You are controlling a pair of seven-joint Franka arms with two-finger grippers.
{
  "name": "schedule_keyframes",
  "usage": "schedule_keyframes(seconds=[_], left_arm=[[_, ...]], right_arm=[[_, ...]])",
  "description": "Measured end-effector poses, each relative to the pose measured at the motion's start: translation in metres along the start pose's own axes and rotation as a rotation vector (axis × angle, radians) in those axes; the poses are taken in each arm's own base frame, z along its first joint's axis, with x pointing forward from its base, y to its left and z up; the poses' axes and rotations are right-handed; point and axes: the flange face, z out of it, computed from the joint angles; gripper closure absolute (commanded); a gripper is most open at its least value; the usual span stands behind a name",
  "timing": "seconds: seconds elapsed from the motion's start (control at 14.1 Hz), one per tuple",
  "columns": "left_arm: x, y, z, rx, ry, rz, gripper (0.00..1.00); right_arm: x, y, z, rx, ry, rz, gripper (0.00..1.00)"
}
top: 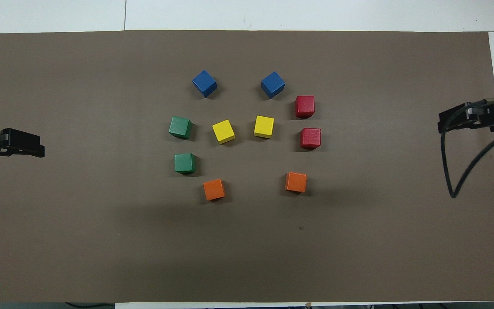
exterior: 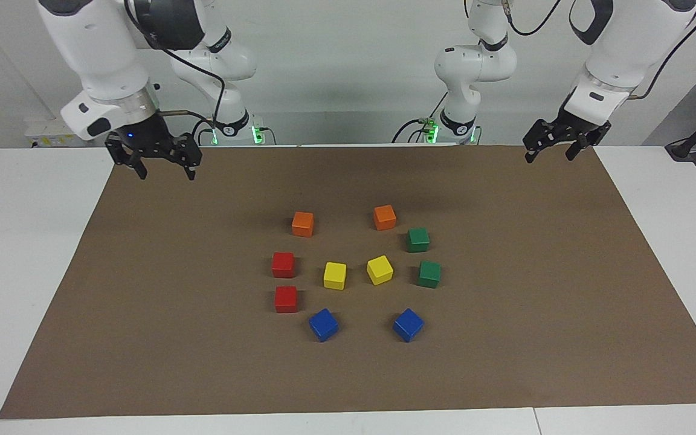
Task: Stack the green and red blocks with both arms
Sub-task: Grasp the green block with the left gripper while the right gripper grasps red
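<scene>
Two dark green blocks lie apart on the brown mat toward the left arm's end, one (exterior: 418,240) (top: 185,163) nearer the robots than the other (exterior: 429,273) (top: 180,127). Two red blocks lie apart toward the right arm's end, one (exterior: 283,264) (top: 310,138) nearer the robots than the other (exterior: 286,299) (top: 305,106). My left gripper (exterior: 550,157) (top: 37,148) hangs open and empty in the air over the mat's edge at its own end. My right gripper (exterior: 166,174) (top: 442,124) hangs open and empty over the mat's edge at its end. Both are well away from the blocks.
Two orange cubes (exterior: 302,224) (exterior: 385,217) lie nearest the robots, two yellow cubes (exterior: 335,275) (exterior: 379,269) between the reds and greens, two blue cubes (exterior: 323,324) (exterior: 408,324) farthest. All sit on the brown mat (exterior: 505,338) on a white table (exterior: 16,254).
</scene>
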Motion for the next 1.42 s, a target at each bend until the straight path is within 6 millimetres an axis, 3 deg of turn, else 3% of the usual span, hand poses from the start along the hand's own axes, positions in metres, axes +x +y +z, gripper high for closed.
schedule_keyframes(seconds=[0.28, 0.43, 0.64, 0.85, 1.14, 1.42], left_arm=[[-0.001, 0.065, 0.05, -0.035, 0.019, 0.066, 0.0], [-0.006, 0.097, 0.085, -0.047, 0.013, 0.081, 0.0], [-0.006, 0.141, 0.131, -0.054, -0.002, 0.076, 0.0], [-0.003, 0.178, 0.175, -0.053, 0.004, 0.074, 0.0], [-0.003, 0.193, 0.224, -0.046, -0.004, 0.086, 0.0], [0.001, 0.196, 0.251, -0.035, -0.027, 0.084, 0.0]], right_arm=[[-0.005, -0.088, 0.052, 0.004, 0.001, 0.03, 0.0], [0.0, -0.117, 0.083, 0.005, -0.003, 0.04, 0.0], [0.012, -0.125, 0.131, 0.007, -0.005, 0.044, 0.0], [0.017, -0.124, 0.162, 0.01, 0.0, 0.047, 0.0], [0.014, -0.137, 0.188, 0.021, 0.022, 0.028, 0.0], [0.011, -0.139, 0.209, 0.022, 0.021, 0.022, 0.0]])
